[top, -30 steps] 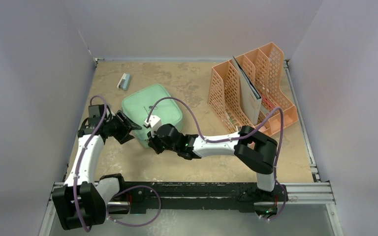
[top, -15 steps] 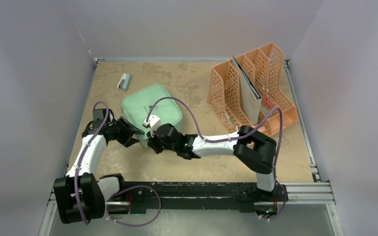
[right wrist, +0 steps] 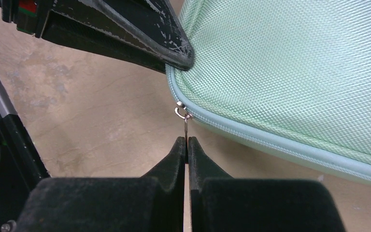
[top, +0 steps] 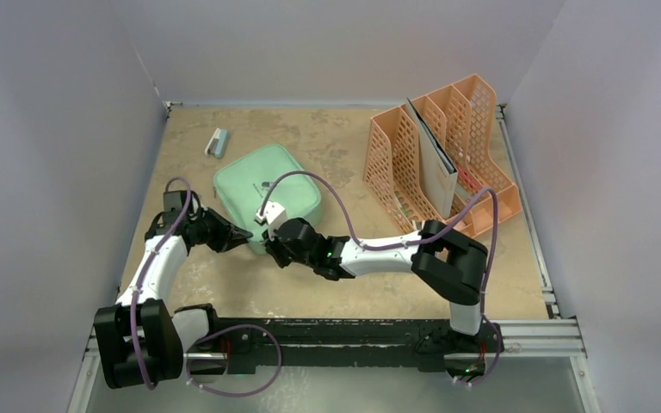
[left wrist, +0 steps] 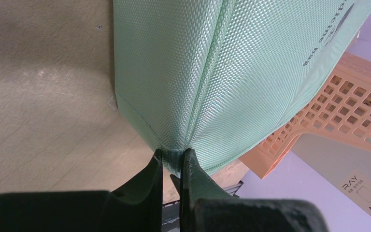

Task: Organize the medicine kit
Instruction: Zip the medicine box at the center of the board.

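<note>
A: On the table (top: 336, 138), far left: small pale item (top: 216, 143), loose, well apart from the work. Leave it.

B: Nearer, left of centre: kit (top: 268, 191), lying printed face up. Clamped on its near corner, at the seam: left gripper (left wrist: 171, 163), pinching fabric.

A: And the right gripper (right wrist: 187, 145)?

B: Just beside, pressed together on the zip pull (right wrist: 185, 121). Thin metal tab, only its tip caught between the pads. Extent of zip closure: cannot tell. Looks like the start of unzipping.

A: Then: anchor the corner with the left, firm, no lifting. Drag the pull along the zip line, low and parallel to the edge, never outward. Slow round the rounded corner, else likely to jam.

B: Shallow hold on the tab, by the look of it. Risk of popping free under side load.

A: Agreed. Gentle steady pull, wrist turning to follow the track. Stop and re-grip on any slip. Mind the cable (top: 310, 183) arcing over the kit too; possible snag.

B: Far right: rack (top: 447, 155) with a folder (top: 435, 172) upright in it, well apart. No clearance worry there.
</note>
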{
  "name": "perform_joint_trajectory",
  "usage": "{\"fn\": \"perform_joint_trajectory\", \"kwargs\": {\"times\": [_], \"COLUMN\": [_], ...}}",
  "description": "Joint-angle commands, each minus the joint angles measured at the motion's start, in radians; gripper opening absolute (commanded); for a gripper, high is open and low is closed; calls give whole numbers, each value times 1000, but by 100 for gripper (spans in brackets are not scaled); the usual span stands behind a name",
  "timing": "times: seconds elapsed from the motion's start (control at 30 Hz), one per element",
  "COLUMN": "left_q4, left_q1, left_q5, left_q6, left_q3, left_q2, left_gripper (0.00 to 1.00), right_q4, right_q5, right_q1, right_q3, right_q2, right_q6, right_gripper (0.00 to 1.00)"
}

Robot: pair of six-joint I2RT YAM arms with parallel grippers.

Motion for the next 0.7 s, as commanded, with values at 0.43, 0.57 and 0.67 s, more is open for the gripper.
{"fn": "perform_joint_trajectory", "kwargs": {"times": [0.43, 0.57, 0.67], "left_q4": [3, -9, -15], "left_q1": [-1, -1, -1], "left_q5": [-65, -76, -79], "left_q6": [58, 68, 69], "left_q3": [-16, -4, -1], "left_q2": [31, 37, 36], "left_gripper": [0, 0, 0], "right_q4": [20, 15, 6], "right_q5": [103, 106, 107], "right_q1": [-76, -113, -140], "right_q3": [-97, -109, -117], "right_q2": [-102, -122, -135], "right_q6": [-94, -111, -122], "right_gripper": [0, 0, 0]}}
